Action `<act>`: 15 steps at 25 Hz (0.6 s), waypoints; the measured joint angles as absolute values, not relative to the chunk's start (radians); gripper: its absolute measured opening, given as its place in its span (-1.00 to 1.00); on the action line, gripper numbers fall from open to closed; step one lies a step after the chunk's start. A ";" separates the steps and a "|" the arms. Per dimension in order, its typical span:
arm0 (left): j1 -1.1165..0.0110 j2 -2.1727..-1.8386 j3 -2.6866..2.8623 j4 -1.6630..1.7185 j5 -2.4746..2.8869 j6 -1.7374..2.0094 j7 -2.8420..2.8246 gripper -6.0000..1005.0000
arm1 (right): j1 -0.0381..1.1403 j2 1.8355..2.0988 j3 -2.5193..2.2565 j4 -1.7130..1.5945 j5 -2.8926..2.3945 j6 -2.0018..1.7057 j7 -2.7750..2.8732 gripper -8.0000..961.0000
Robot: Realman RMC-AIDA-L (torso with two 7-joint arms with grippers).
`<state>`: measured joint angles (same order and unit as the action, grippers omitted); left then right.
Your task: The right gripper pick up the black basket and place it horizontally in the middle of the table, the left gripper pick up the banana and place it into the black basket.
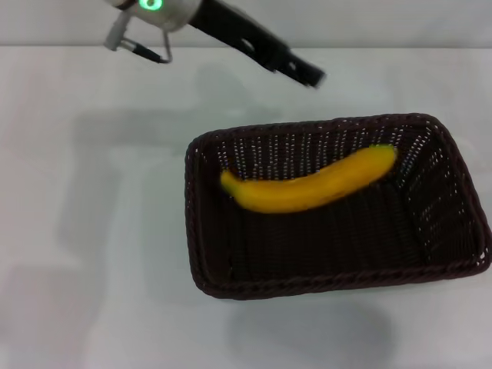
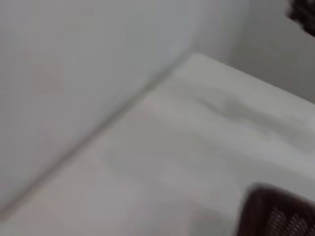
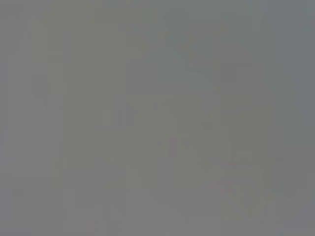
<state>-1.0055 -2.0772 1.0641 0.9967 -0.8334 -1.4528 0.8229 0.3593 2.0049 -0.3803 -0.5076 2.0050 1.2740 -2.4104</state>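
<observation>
A: Surface?
B: White table (image 1: 92,231), pale wall along the top edge of the frame.
A: Basket position?
B: Black basket (image 1: 453,265) sits lengthwise across the centre-right of the frame, flat on the table. The banana (image 1: 307,184) lies inside, along its upper half.
A: Grippers?
B: Left gripper (image 1: 304,71) hangs at upper centre, above the basket, holding nothing; finger opening cannot be determined. Right gripper is out of view.

Yellow banana (image 1: 311,187) lying in dark woven basket (image 1: 330,280)
The brown-black open-weave wicker is contrasting with the plain white table (image 1: 92,231); the black left gripper (image 1: 304,71) is showing above.
</observation>
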 joint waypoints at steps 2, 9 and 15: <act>-0.908 -2.077 1.080 1.069 -0.911 -1.368 0.865 0.71 | 0.354 2.004 -0.378 -0.510 2.005 1.285 -2.410 0.18; -0.596 -2.074 1.056 1.133 -1.344 -1.225 1.242 0.74 | 0.340 2.008 -0.376 -0.470 2.020 1.349 -2.413 0.19; -0.368 -2.076 0.994 1.053 -1.737 -1.211 1.637 0.74 | 0.339 2.008 -0.374 -0.370 2.060 1.407 -2.421 0.19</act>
